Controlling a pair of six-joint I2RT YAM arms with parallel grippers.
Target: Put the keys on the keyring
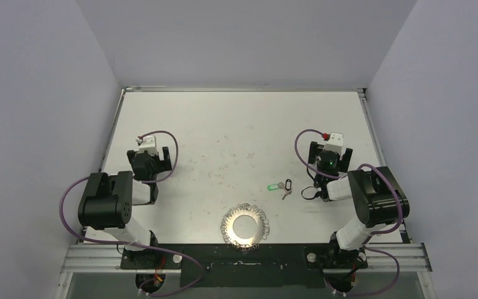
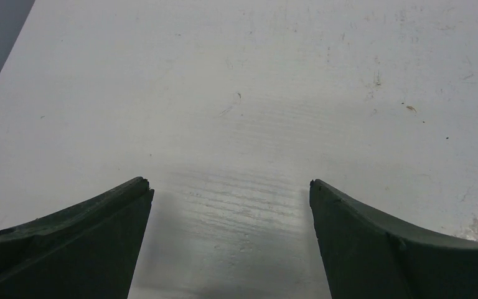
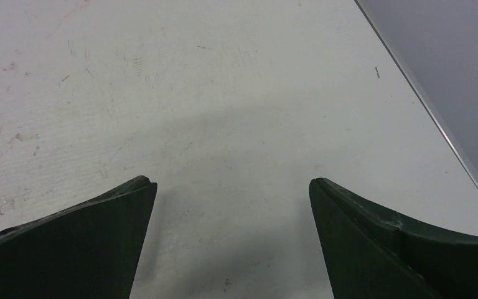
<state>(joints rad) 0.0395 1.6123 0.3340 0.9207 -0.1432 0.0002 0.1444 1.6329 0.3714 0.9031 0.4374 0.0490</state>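
The keys [image 1: 281, 187], a small silvery key with a green tag and a black oblong tag, lie on the white table right of centre. The keyring [image 1: 245, 227], a big silvery ring fringed with wire loops, lies near the front edge in the middle. My left gripper [image 1: 152, 151] hangs over the left side of the table, far from both. In the left wrist view the left gripper [image 2: 229, 184] is open over bare table. My right gripper [image 1: 331, 148] is just right of and beyond the keys. Seen from its wrist, the right gripper [image 3: 231, 182] is open with nothing between its fingers.
Grey walls enclose the table [image 1: 236, 124] on three sides. The table's right edge [image 3: 429, 118] runs close to the right gripper. A black metal rail [image 1: 243, 255] with the arm bases lines the near edge, just in front of the keyring.
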